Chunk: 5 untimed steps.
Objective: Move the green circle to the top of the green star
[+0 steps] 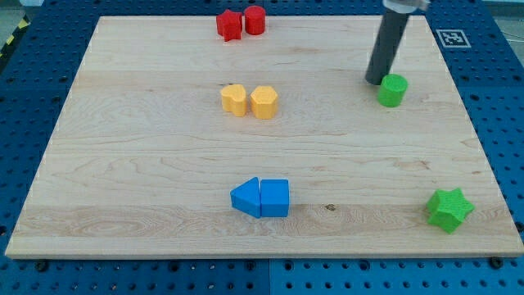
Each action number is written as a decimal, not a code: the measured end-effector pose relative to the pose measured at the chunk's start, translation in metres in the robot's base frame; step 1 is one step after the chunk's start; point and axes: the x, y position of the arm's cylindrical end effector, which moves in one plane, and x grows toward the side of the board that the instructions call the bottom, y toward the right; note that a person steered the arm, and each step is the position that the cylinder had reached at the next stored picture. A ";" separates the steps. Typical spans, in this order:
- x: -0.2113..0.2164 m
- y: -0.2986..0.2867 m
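Note:
The green circle [392,90] stands on the wooden board [147,164] at the view's upper right. The green star [449,209] lies near the board's lower right corner, well below the circle and a little to its right. My tip [374,81] rests on the board just left of the green circle and slightly above it, touching or nearly touching its upper left side. The rod rises from the tip toward the view's top.
A red star [229,24] and a red cylinder [255,20] sit together at the top edge. A yellow heart [234,100] and a yellow hexagon [264,102] sit mid-board. A blue triangle [246,198] and a blue square [275,198] touch at the lower middle.

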 end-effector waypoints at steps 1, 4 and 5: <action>0.019 0.011; 0.127 0.023; 0.137 0.047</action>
